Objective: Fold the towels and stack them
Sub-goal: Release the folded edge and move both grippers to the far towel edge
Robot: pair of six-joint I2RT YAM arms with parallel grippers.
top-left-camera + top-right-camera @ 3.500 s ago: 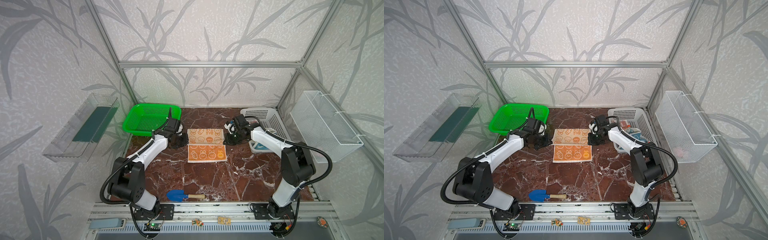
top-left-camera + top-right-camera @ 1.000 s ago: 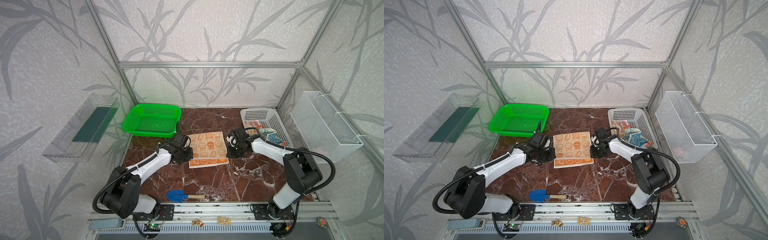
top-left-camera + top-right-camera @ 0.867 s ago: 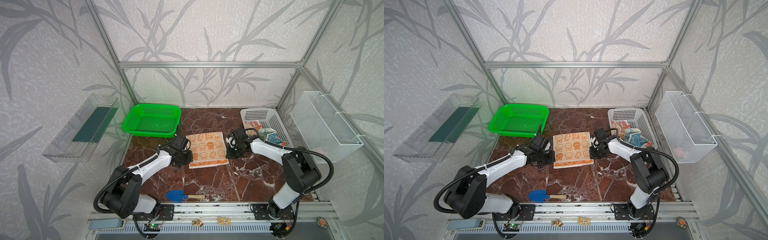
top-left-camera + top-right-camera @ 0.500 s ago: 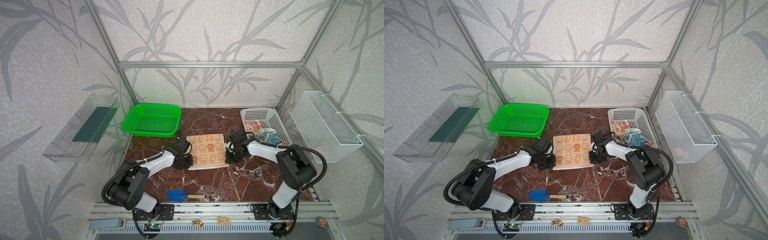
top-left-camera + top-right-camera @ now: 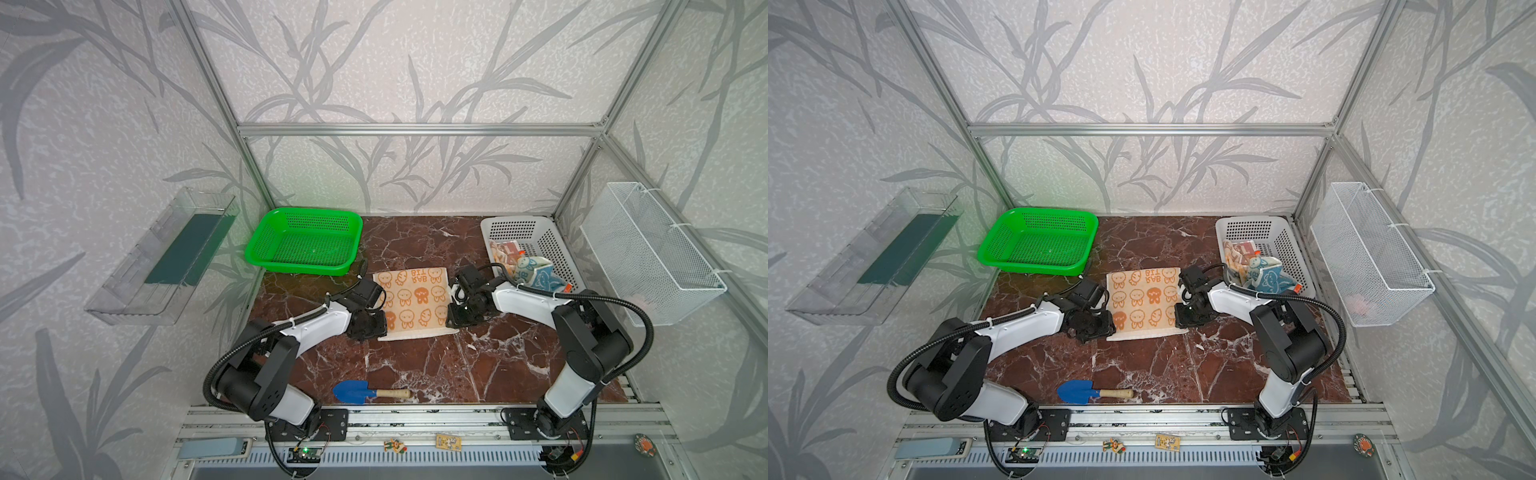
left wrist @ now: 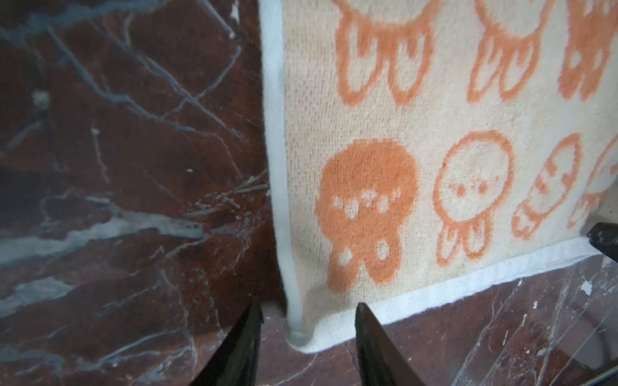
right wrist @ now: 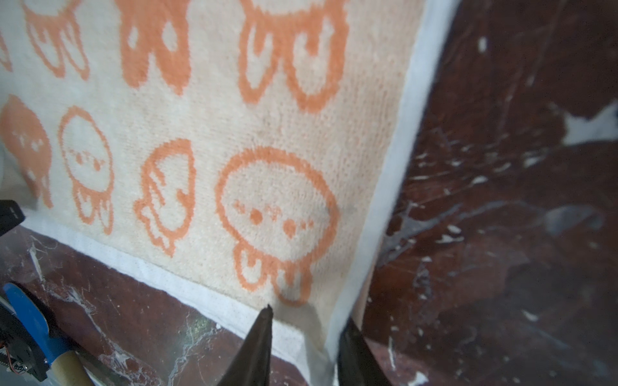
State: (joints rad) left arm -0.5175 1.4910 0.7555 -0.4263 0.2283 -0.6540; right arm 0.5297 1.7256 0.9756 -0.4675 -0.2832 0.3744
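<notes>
Both top views: the orange bunny towel lies flat mid-worktop. The left gripper is at its near left corner and the right gripper at its near right corner. The blue bunny towel and the striped towel sit crumpled in the white basket.

Left wrist: the fingers are parted and straddle the hemmed corner without pinching it. The terry pile looks soft, light and limp. My guess is it will sag and drag, not slide.

Right wrist: the right gripper has its fingers apart, with the corner lying slack between them. A second layer seems to peek out under the hem here. The best hold is probably the white hem at the corners, taking every layer. The hem is firmer than the pile, and pinching a single ply risks the fold peeling open.
</notes>
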